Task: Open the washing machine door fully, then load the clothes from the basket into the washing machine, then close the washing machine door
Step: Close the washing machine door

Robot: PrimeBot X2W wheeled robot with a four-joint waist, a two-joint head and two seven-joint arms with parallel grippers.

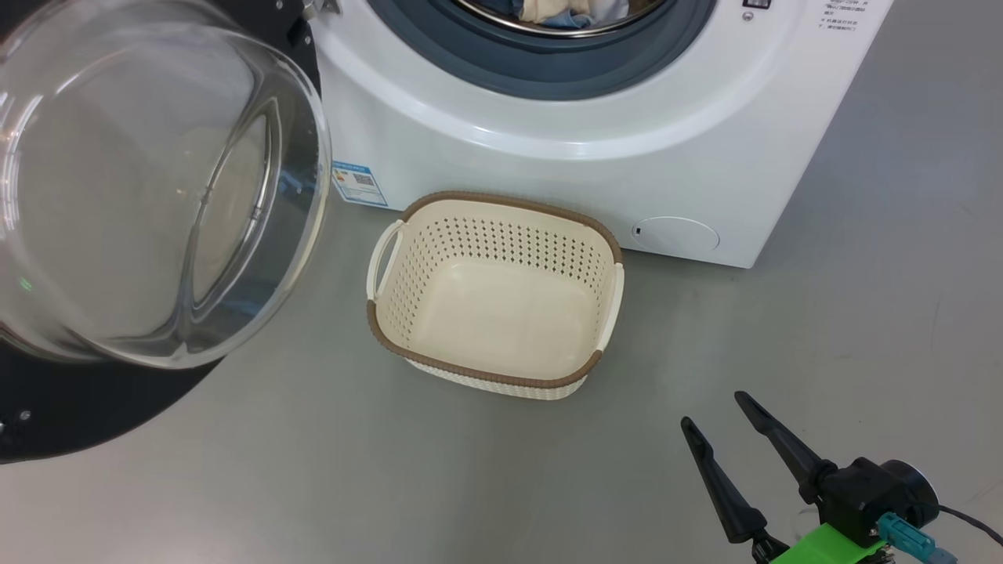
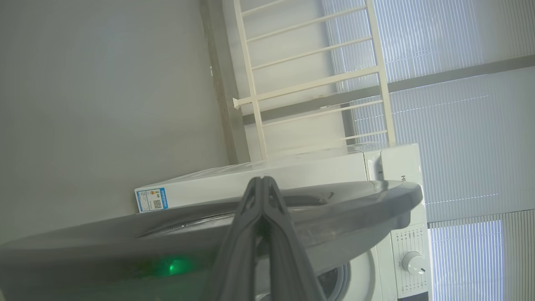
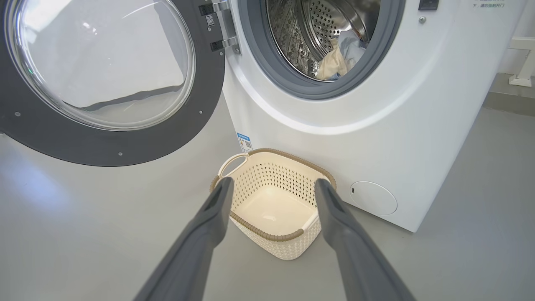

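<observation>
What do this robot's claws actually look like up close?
The right claw has two long, black, tapering fingers on a black block, with a bright green part, a teal plug and a thin black cable behind. The left claw has the same slim dark fingers.

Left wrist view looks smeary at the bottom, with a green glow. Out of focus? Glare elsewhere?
Left wrist view: yes, the washing machine door and shut left gripper are close and soft; the green glow lies on the door. Head view: pale reflections streak the door's glass. Right wrist view: the right gripper blurs toward the lens.
</observation>
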